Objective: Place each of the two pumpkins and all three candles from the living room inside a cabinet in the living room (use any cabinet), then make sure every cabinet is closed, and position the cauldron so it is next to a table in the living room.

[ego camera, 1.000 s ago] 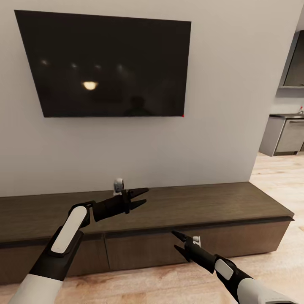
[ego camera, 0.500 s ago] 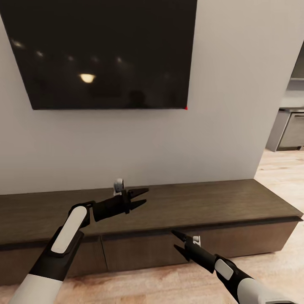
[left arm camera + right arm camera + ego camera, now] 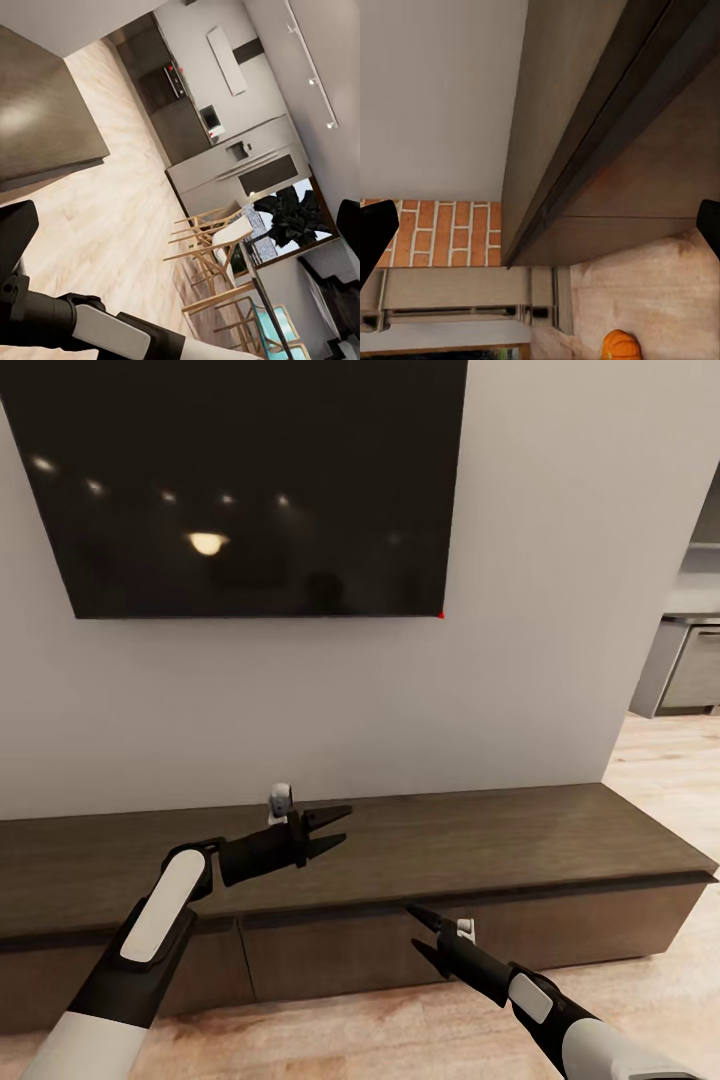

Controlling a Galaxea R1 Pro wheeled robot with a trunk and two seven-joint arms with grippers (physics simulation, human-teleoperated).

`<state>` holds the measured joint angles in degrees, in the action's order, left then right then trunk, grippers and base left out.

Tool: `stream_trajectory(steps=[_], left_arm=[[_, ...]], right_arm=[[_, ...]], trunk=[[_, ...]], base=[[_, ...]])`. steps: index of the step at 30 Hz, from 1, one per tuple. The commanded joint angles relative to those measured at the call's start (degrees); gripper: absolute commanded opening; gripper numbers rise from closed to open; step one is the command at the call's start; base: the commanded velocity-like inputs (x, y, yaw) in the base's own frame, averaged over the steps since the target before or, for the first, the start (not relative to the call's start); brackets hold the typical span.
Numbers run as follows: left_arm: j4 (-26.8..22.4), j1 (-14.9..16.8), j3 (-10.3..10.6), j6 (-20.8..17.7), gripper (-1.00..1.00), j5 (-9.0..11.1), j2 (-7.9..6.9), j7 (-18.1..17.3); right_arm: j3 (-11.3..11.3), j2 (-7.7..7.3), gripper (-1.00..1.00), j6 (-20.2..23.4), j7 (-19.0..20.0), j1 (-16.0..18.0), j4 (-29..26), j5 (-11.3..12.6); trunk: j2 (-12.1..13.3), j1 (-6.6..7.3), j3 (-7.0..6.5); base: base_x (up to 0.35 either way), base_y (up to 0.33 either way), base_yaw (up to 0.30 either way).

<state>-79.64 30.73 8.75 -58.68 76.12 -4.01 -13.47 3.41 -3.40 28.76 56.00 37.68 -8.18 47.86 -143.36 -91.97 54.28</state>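
Pincers first: the left pincer [image 3: 335, 830] sits lower-middle of the head view with its two fingers apart and nothing between them, hovering over the top of the cabinet [image 3: 500, 840]. Right pincer [image 3: 418, 932] is lower, right of centre, jaws also spread and empty, tips aimed at the cabinet's front panels, close to the face but I can't tell if it's touching. Cabinet runs as a long dark band left to right across the lower half of the frame, and every front I can see looks shut flush, so my guess is a drawer has to be pulled open before anything goes in, and the right arm is the nearer one for that since it's already level with the fronts. Above it all there's a big dark TV [image 3: 250, 490] on the grey wall, and a slice of kitchen at the right edge. In the right wrist view one pumpkin [image 3: 621, 346] peeks in at the bottom edge on the wood floor [image 3: 645, 292], past the cabinet's end, so it's somewhere beyond that pincer, not within reach yet I'd say.
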Motion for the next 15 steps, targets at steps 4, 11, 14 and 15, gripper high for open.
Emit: stream_trajectory(steps=[4, 11, 14, 15], left_arm=[[-0.1, 0.0, 0.1, 0.0, 1.00, -0.5, -0.03, -0.7], [-0.1, 0.0, 0.2, 0.0, 1.00, -0.6, -0.03, -0.6], [-0.1, 0.0, 0.2, 0.0, 1.00, -0.6, -0.03, -0.6], [-0.1, 0.0, 0.2, 0.0, 1.00, -0.6, -0.03, -0.6]], right_arm=[[0.4, -0.03, 1.00, 0.4, 0.1, 0.0, 0.0, 0.6], [0.4, -0.03, 1.00, 0.4, 0.2, 0.0, 0.0, 0.6], [0.4, -0.03, 1.00, 0.5, 0.2, 0.0, 0.0, 0.6], [0.4, -0.03, 1.00, 0.5, 0.2, 0.0, 0.0, 0.6]], trunk=[[0.0, 0.01, 0.06], [0.0, 0.01, 0.06], [0.0, 0.01, 0.06], [0.0, 0.01, 0.06]], base=[[0.081, 0.000, 0.000], [0.119, 0.000, 0.000], [0.008, 0.000, 0.000], [0.003, 0.000, 0.000]])
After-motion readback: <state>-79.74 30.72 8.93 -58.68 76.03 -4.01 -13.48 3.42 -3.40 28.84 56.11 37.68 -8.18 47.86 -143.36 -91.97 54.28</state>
